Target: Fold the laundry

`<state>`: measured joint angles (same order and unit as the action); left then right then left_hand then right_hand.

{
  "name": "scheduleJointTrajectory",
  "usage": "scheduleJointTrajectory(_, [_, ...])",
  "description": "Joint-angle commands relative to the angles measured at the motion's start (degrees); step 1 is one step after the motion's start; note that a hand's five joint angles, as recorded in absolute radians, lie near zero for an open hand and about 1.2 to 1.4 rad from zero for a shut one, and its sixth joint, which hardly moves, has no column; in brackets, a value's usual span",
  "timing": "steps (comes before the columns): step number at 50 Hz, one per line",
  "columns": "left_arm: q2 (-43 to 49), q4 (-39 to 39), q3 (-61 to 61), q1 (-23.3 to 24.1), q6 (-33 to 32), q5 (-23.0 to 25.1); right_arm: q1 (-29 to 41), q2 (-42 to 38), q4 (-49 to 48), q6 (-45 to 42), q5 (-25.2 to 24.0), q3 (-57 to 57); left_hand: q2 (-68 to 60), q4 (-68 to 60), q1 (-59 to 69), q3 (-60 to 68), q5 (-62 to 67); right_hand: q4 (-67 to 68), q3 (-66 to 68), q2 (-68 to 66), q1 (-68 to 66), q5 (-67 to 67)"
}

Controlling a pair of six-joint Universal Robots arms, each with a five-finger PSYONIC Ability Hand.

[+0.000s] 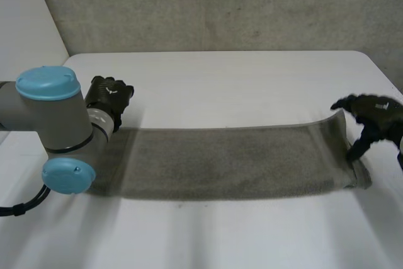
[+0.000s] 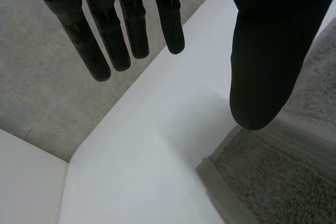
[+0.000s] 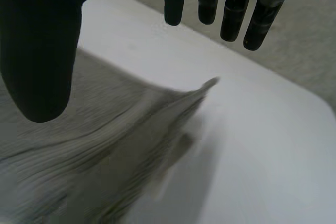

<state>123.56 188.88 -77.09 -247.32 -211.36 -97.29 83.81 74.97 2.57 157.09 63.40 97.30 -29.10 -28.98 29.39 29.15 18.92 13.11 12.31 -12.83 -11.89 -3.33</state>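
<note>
Left hand of mine hung open by the far left corner of the grey towel, fingers straight and holding nothing. That towel lay stretched lengthwise across the middle of the white worktop. My right hand was spread open at the towel's right end, gripping nothing, where the far corner stood raised off the worktop close to my fingers.
</note>
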Motion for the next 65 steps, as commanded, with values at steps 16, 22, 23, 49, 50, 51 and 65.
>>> scheduleJointTrajectory(16, [-3.8, -0.1, -0.1, 0.0, 8.9, 0.2, -4.9, 0.6, -13.1, -16.4, 0.4, 16.2, -3.0, -3.1, 2.7, 2.9, 3.2, 20.3, 21.1, -20.6, -21.5, -20.1])
scheduleJointTrajectory(22, [-5.3, -0.1, -0.3, 0.0, 10.6, 0.2, -5.6, 0.6, -12.9, -16.5, 0.2, 16.2, -3.0, -3.1, 2.7, 2.9, 3.2, 25.9, 26.7, -26.2, -27.1, -25.7])
scheduleJointTrajectory(23, [-5.3, -0.1, -0.3, 0.0, 10.6, 0.2, -5.6, 0.5, -12.8, -16.5, 0.1, 16.1, -3.0, -3.1, 2.7, 2.9, 3.2, 30.9, 31.7, -31.2, -32.1, -30.7])
scheduleJointTrajectory(49, [-9.6, -0.1, -1.3, 0.2, 10.6, 0.3, -10.4, 1.0, -13.2, -24.5, 15.1, 7.1, -2.3, -2.4, 2.0, 2.3, 2.5, 66.9, 67.7, -67.2, -68.1, -66.7])
scheduleJointTrajectory(50, [-9.9, -0.1, -1.3, 0.1, 10.7, 0.3, -6.9, 3.0, -13.5, -23.7, 14.7, 6.4, -2.3, -2.4, 2.0, 2.3, 2.5, 66.9, 67.7, -67.2, -68.1, -66.7])
scheduleJointTrajectory(51, [-9.9, -0.1, -1.3, 0.1, 10.7, 0.3, -2.6, 4.7, -13.7, -22.1, 14.5, 5.1, -2.3, -2.4, 2.0, 2.3, 2.5, 66.9, 67.7, -67.2, -68.1, -66.7])
scheduleJointTrajectory(65, [-14.1, -0.6, -1.4, 0.5, 12.4, 0.1, 37.6, -3.1, -22.6, -22.3, 11.9, -4.7, 1.4, 1.3, -1.7, -1.4, -1.2, 66.9, 67.7, -67.2, -68.1, -66.7])
